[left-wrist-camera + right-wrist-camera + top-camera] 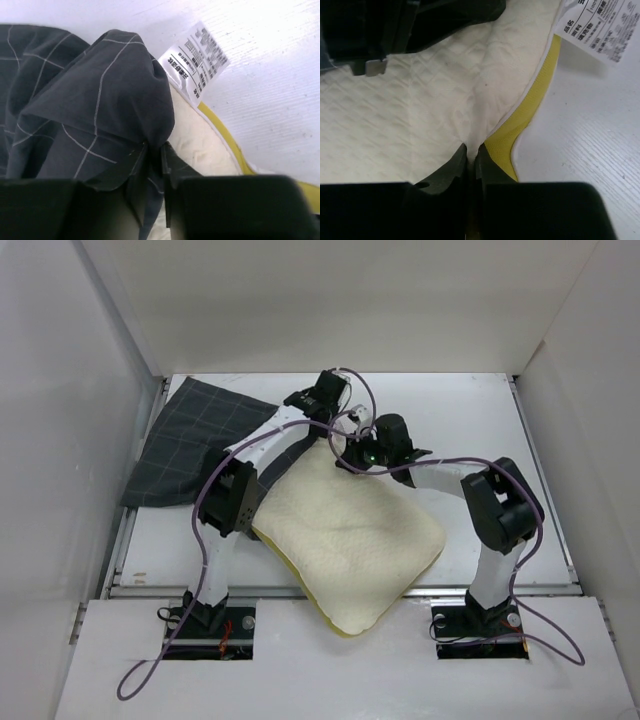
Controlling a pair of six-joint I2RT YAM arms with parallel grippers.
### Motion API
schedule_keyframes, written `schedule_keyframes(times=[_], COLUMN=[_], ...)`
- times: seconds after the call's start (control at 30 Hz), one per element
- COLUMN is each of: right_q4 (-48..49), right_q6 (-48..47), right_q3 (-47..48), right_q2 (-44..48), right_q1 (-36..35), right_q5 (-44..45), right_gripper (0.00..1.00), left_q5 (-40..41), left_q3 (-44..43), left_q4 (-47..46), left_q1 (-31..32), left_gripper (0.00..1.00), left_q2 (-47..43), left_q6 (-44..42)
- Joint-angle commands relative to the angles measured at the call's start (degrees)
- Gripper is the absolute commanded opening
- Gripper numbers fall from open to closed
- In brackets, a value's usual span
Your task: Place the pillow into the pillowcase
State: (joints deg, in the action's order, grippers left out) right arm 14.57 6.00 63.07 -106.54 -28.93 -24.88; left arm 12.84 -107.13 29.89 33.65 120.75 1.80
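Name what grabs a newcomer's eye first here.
The big cream pillow lies diagonally on the table, one corner over its near edge. The dark checked pillowcase lies spread at the far left. At the pillow's far corner, the left hand pinches pillowcase fabric and the right hand pinches the pillow's yellow edge.

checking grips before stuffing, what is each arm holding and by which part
Left fingers pinch a bunched fold of the pillowcase. Right fingers pinch the pillow at its edge seam, beside the yellow side band.
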Motion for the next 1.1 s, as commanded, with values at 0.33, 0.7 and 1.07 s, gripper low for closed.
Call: schedule_keyframes(times=[0.33, 0.7, 1.07], right_q4=[14.2, 26.2, 31.5], right_q6=[1.9, 1.4, 12.5], right_q3=[-4.7, -12.9, -14.2], right_q2=[5.1, 14.4, 11.4], right_q1=[-1.1, -5.4, -6.1], right_q5=[-8.6, -14.3, 4.1], right_gripper=[0.0, 0.0, 0.0], left_q5=[0.9, -8.1, -20.2], left_q3=[-6.2, -6.5, 8.1], left_q4=[0.4, 0.8, -2.6], left_q1=[0.8, 3.0, 12.4], left_gripper=[0.0, 0.0, 0.0], left_q2=[-7.5, -12.3, -25.8], left_q6=[0.1, -1.5, 2.8])
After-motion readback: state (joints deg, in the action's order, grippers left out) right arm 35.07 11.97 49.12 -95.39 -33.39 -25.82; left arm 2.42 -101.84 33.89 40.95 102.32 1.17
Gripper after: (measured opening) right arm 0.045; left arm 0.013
